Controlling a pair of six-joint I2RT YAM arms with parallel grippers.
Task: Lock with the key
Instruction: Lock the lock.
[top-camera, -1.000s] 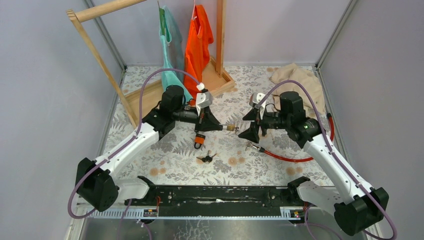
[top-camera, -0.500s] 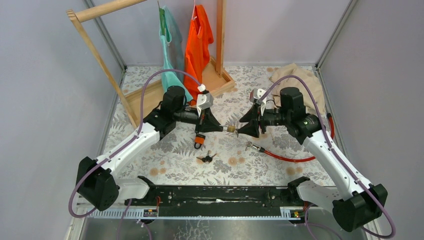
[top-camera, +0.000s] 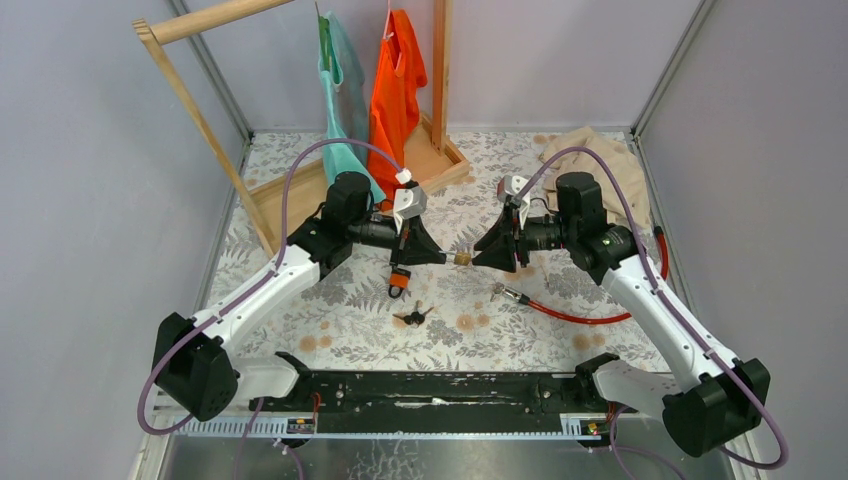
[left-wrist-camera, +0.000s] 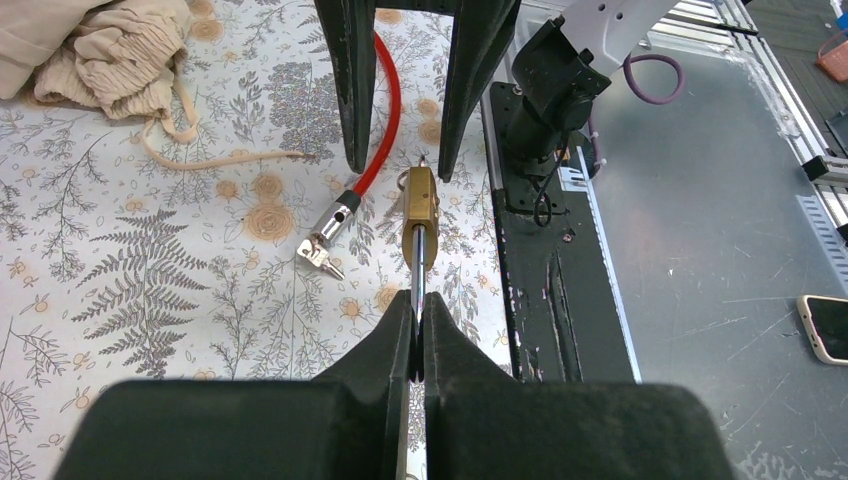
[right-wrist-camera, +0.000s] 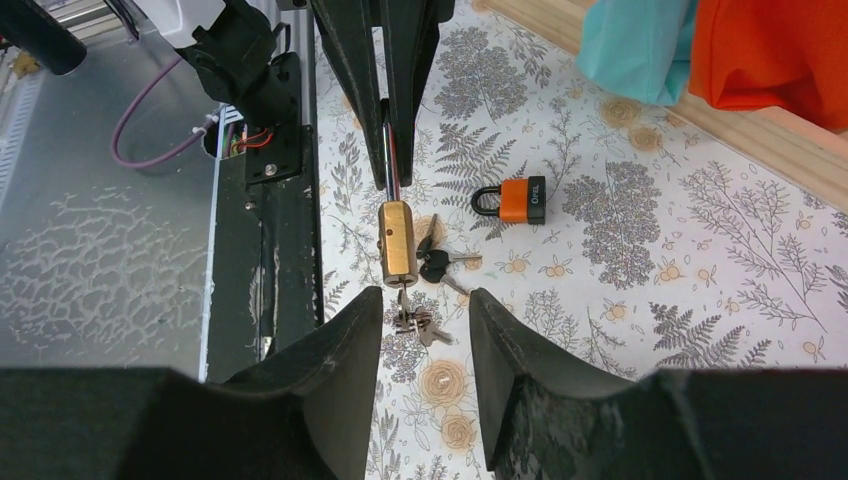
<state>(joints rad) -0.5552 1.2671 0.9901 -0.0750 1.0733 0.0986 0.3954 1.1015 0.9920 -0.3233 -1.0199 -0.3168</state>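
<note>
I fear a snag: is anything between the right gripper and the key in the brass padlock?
Nothing visible. The key juts from the brass padlock into the open gap of the right gripper; the left gripper holds the padlock's far end.

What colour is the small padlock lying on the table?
Orange padlock, clearest in the right wrist view.

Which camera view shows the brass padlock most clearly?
The right wrist view: the brass padlock shows its whole body, with the keys at its near end. The left wrist view shows it too, keys mostly hidden; the top view gives only a small speck.
</note>
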